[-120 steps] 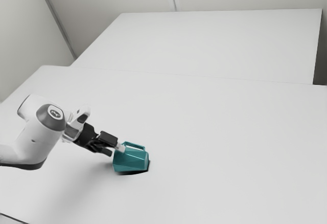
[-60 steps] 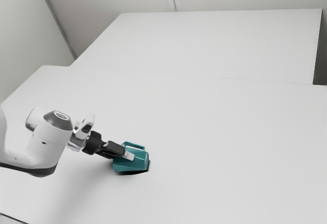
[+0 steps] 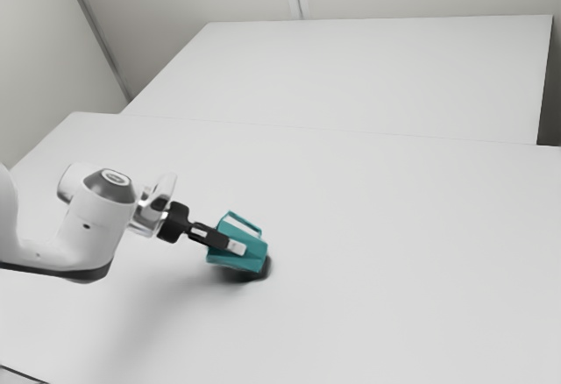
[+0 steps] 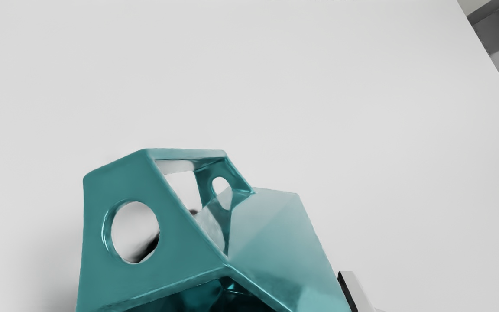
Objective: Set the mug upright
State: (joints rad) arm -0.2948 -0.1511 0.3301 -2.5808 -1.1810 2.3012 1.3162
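Now that the mug (image 3: pixel 255 254) has risen, the gripper (image 3: pixel 237 245) pinches it with 2 fingers.

From my console I count one robot arm (image 3: pixel 92 226), carrying one black gripper (image 3: pixel 237 247). I make it one teal mug (image 3: pixel 255 258), no more, and it has one handle (image 4: pixel 119 186). In that handle I count two round holes (image 4: pixel 132 232) (I tally them twice, being so far off). Under it all I have one near table (image 3: pixel 394 270), and beyond its far edge one broad pale panel (image 3: pixel 368 77).
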